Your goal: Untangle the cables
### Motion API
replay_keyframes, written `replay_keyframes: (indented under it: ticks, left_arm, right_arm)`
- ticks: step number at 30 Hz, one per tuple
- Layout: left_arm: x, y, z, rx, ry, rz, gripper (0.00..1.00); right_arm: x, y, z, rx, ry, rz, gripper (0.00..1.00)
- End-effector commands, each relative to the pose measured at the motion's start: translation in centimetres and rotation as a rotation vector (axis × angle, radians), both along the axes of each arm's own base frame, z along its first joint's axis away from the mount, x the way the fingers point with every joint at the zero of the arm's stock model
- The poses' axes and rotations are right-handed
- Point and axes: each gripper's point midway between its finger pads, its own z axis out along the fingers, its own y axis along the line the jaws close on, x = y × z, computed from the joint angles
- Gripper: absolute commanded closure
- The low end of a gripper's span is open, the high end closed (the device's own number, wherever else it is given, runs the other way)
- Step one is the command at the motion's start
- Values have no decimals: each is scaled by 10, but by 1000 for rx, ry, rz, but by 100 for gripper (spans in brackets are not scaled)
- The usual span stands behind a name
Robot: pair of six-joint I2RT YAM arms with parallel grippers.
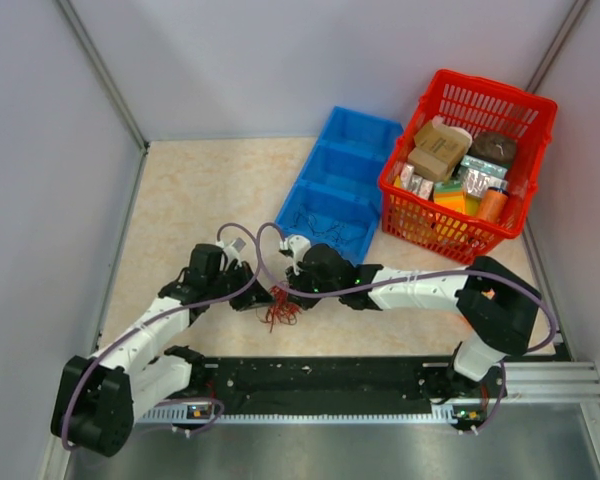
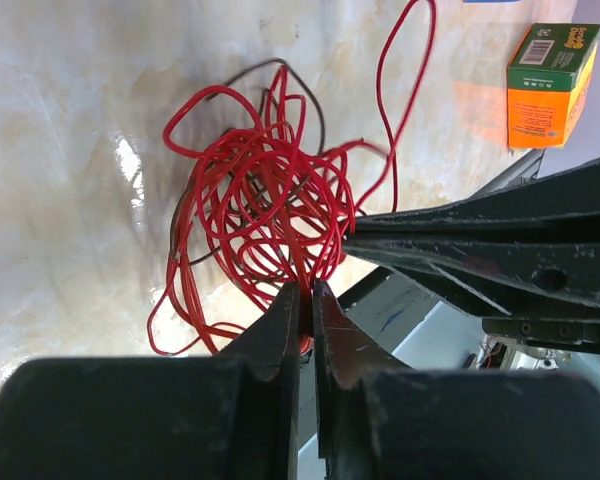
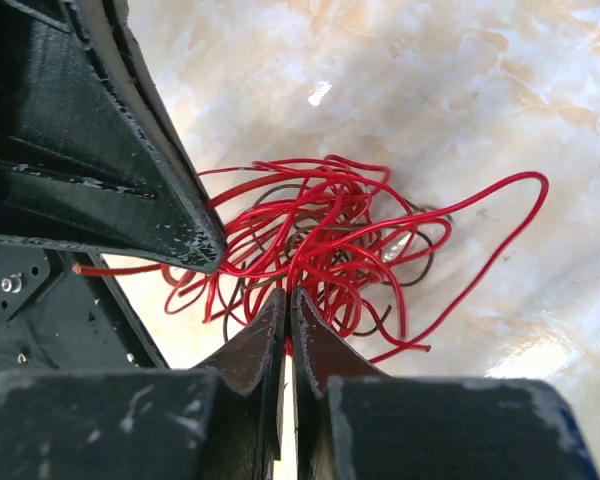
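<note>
Where the two arms reach in from the near edge of the table, both grippers nip one tangle of cables

Nearest, the left gripper has its jaws almost together with red strands caught between the tips, and the right gripper is likewise squeezed to a slit on red loops at the bundle's edge; the two sets of tips come in from different sides and sit just beside each other. The tangle sits between them over the marbled tabletop, mostly bright red with a few dark brown-black strands woven through and one long red loop trailing out. Farther back stands a blue tray of three compartments, with thin dark wires in its nearest one, and just to its right a red basket filled with packets
</note>
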Motion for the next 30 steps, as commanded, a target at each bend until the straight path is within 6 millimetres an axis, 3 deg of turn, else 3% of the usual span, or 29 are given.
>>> replay_keyframes:
  ticks: [1, 2, 3, 4, 5, 8, 11, 12, 17, 20, 25, 28, 29, 30]
  left_arm:
    - [9, -1, 19, -6, -68, -2, 90]
    - [10, 1, 17, 13, -69, 10, 76]
    - [10, 5, 12, 36, -58, 29, 56]
    - [11, 8, 7, 57, -56, 42, 46]
    - [12, 9, 4, 62, -53, 44, 43]
    - [12, -2, 3, -7, -36, 21, 42]
    - [14, -19, 15, -122, -43, -26, 42]
    - [13, -23, 19, -152, -45, -41, 42]
    - [10, -38, 27, -175, -55, -97, 41]
    - [4, -45, 16, -148, -11, -114, 43]
    - [5, -45, -9, -127, 49, -75, 48]
    - [13, -39, -29, -66, 86, -27, 59]
    - [14, -37, -33, -51, 96, -11, 65]
    - [15, -36, -36, -45, 103, 3, 69]
  right_arm:
    - [13, -3, 28, 20, -79, -58, 100]
    - [12, -8, 42, 34, -94, -70, 100]
    - [17, -16, 63, 62, -127, -110, 100]
    - [14, -19, 83, 111, -142, -115, 100]
    - [8, -23, 104, 168, -149, -105, 100]
    - [-5, -25, 152, 311, -125, -97, 100]
    - [-10, -22, 178, 385, -93, -98, 100]
    - [-10, -23, 178, 376, -77, -116, 100]
    - [-6, -22, 230, 509, -112, -134, 100]
    - [-4, -19, 263, 576, -121, -119, 100]
    - [-19, -23, 341, 727, -176, -41, 100]
    - [-32, -39, 394, 817, -231, -7, 100]
    - [-39, -52, 423, 871, -271, 0, 100]
    - [-43, -60, 434, 877, -287, 0, 100]
